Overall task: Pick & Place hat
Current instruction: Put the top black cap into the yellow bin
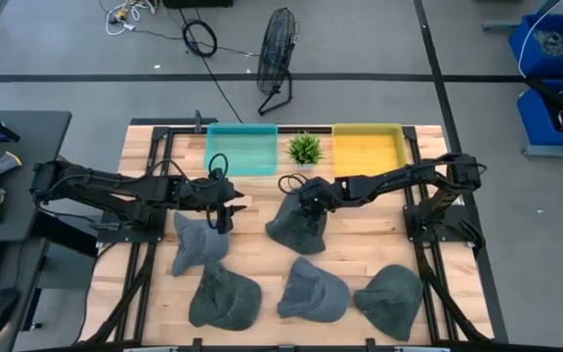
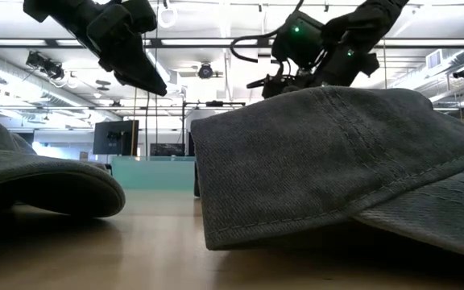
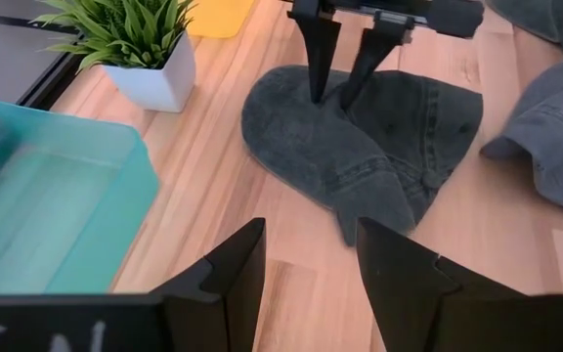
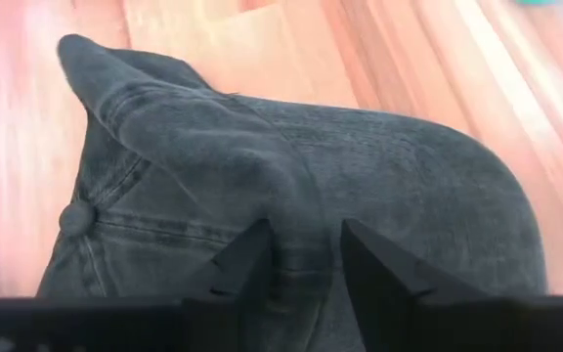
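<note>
Several dark grey denim hats lie on the wooden table. The right gripper is down on the hat in the middle, closing on its cloth; that hat lies on the boards. The left gripper hangs open in the air, clear of the table, next to another hat and facing the middle one. In the low view the left gripper and the right gripper show above the near hats. My right gripper is closing on a raised fold of the hat's cloth between its two fingers, coming from above and pointing down. The hat's top button sits off to one side of the fold. The hat rests on the table around the fold.
A teal bin, a small potted plant and a yellow bin stand along the far edge. Three more hats lie along the near side. Bare wood shows between the middle hat and the bins.
</note>
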